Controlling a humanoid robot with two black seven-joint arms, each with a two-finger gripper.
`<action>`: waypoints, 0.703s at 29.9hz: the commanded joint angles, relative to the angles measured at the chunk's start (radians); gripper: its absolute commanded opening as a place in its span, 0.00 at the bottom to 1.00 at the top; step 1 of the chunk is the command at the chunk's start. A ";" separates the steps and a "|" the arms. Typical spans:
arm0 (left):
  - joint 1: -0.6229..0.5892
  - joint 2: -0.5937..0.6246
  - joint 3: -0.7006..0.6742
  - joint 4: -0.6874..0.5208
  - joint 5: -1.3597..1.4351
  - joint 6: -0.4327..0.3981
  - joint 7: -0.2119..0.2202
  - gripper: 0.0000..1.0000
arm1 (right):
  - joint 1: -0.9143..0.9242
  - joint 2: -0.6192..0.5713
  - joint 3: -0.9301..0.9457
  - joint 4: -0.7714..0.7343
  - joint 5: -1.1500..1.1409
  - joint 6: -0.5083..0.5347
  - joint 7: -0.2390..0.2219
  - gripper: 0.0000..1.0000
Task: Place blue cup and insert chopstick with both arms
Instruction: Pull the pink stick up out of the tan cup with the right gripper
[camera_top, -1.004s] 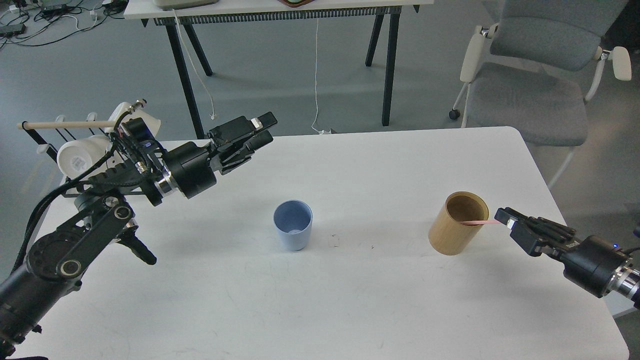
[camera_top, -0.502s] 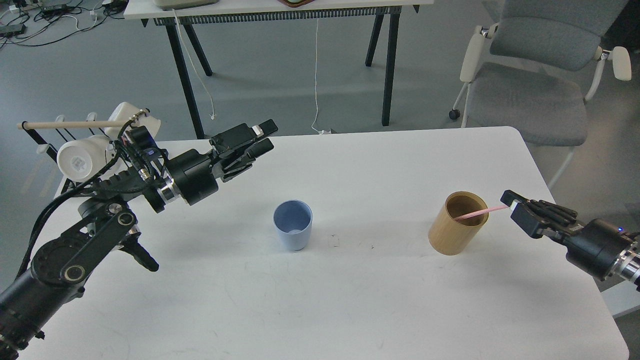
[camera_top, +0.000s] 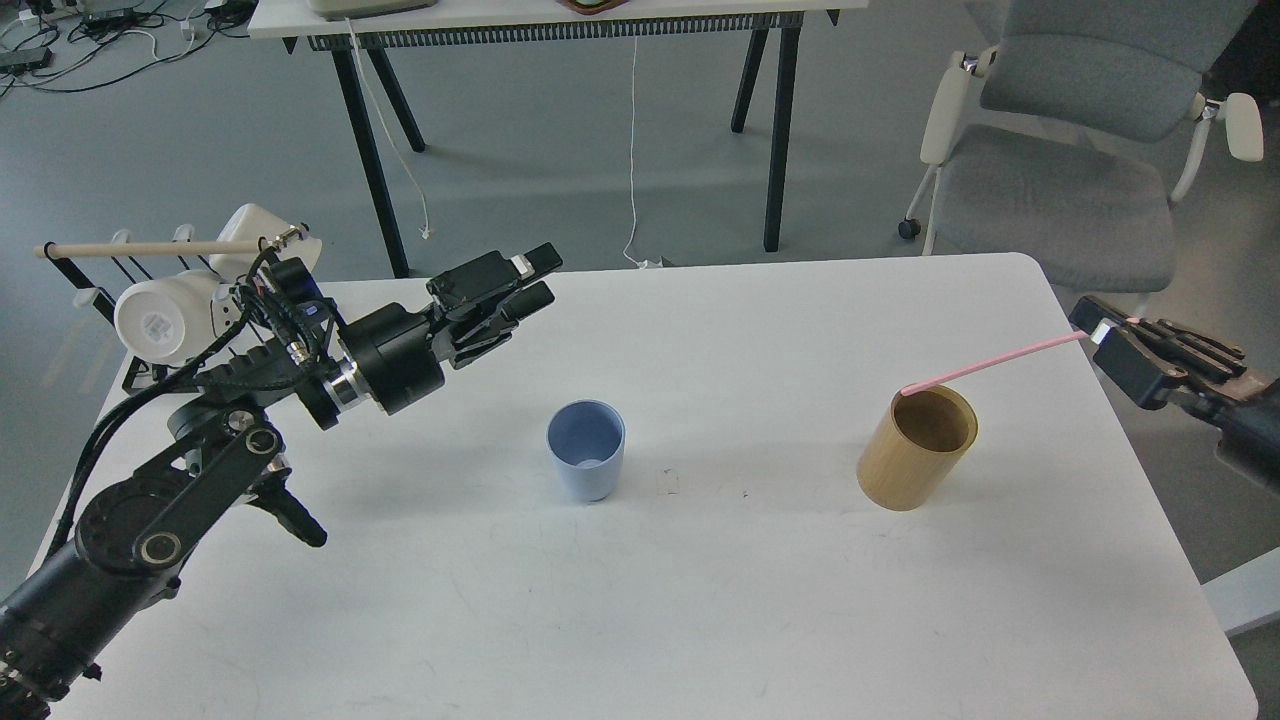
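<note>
While the white mugs (camera_top: 165, 315) hang on the rack at the far left, the left gripper (camera_top: 535, 278) hovers above the table (camera_top: 700, 600) with its fingers slightly parted and nothing between them. The blue cup (camera_top: 586, 448) stands upright and empty near the table's middle, so the placing looks done. Farther right, the chopstick (camera_top: 995, 362) has its tip at the rim of the tan cylinder (camera_top: 915, 447), pinched in the right gripper (camera_top: 1098, 332); carrying it to the cup and inserting it remain.

Right arm (camera_top: 1250, 420) past its tool (camera_top: 1095, 335) cut off by right edge.
</note>
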 joint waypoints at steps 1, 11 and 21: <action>0.000 0.000 0.013 0.000 0.000 0.000 0.000 0.76 | 0.002 -0.025 0.037 0.016 0.000 0.000 0.000 0.00; 0.006 0.000 0.014 0.000 -0.001 0.000 0.000 0.76 | 0.135 0.106 0.078 0.015 0.072 0.000 0.000 0.00; 0.006 0.012 0.024 0.003 -0.005 0.000 0.000 0.76 | 0.336 0.439 -0.067 -0.088 -0.063 0.000 0.000 0.00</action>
